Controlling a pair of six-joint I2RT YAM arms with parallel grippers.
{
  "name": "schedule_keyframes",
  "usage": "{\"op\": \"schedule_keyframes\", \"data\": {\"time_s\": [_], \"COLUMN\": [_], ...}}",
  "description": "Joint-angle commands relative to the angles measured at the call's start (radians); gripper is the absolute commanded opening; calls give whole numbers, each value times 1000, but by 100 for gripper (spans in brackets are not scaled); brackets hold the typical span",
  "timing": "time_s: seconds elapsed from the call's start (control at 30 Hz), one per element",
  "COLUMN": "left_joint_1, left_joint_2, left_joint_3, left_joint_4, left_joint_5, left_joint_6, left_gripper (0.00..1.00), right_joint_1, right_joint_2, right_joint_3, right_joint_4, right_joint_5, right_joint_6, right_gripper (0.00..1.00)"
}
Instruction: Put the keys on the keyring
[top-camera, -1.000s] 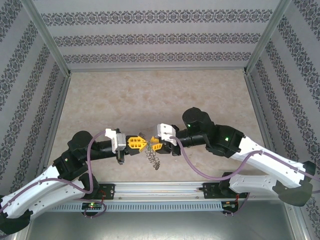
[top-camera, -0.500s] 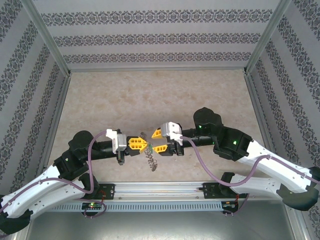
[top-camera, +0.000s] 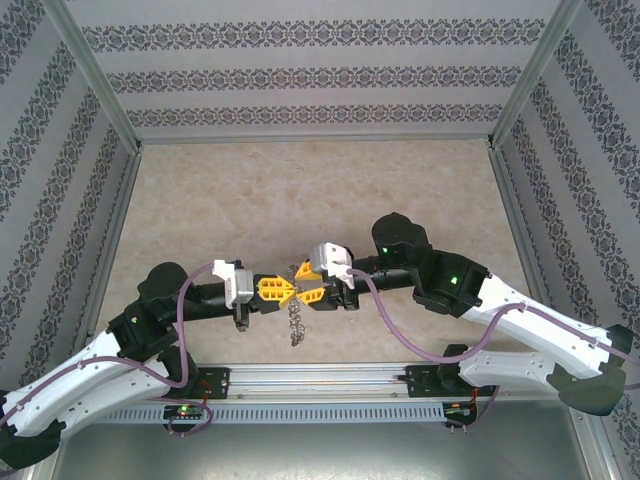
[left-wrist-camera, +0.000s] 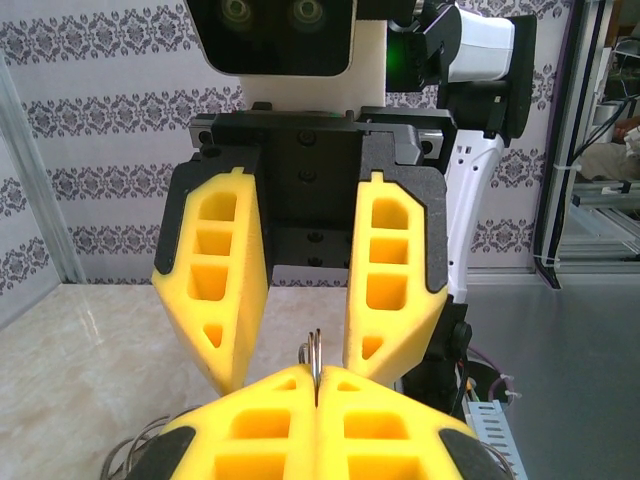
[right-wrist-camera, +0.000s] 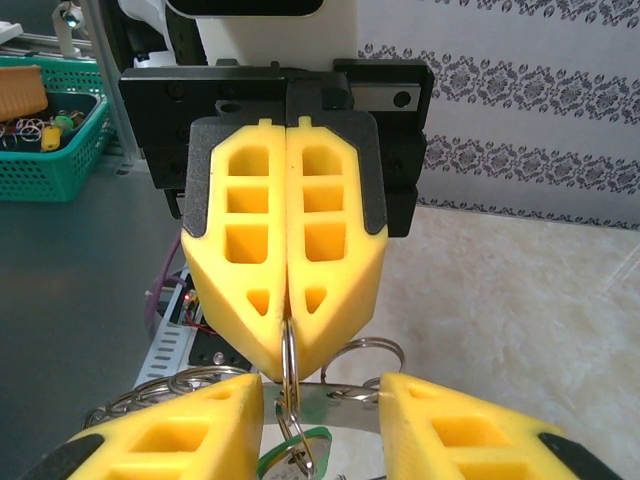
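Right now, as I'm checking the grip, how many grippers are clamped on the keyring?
1. The left gripper is shut on the keyring, its wire pinched between the closed jaws. The right gripper faces it with jaws open either side of the ring, not clamping.

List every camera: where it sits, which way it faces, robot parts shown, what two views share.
Top external: above, behind the robot, looking down at the table; left arm and right arm show.
Left wrist: faces the open right pincer; own left pincer shut on the keyring.
Right wrist: faces the left pincer; own fingers apart.
Both wrist views share the keyring.
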Motion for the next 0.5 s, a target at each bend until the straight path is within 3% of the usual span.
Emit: {"op": "schedule_keyframes", "data": {"time_s": [0.0, 0.3, 0.4, 0.47], "left_joint_1": [-5, -6, -5, -5], "left_joint_2": [-22, -14, -5, 18], "left_joint_3": [3, 12, 36, 73], "left_joint_4": [62, 47, -33, -128], "left_joint_5": [18, 7, -40, -74], "left_joint_6": [-13, -13, 15, 40], "left_gripper": [0, 0, 0, 12], "right_joint_1": [-9, -11, -12, -11], "right_joint_2": [-3, 3, -5, -6], "right_joint_3": [1, 20, 27, 36], "right_joint_4": [5, -3, -14, -36], "right_joint_5": [-25, -25, -24, 2], "right_joint_6": [13, 12, 1, -10], "right_gripper": [33, 1, 0, 0]}}
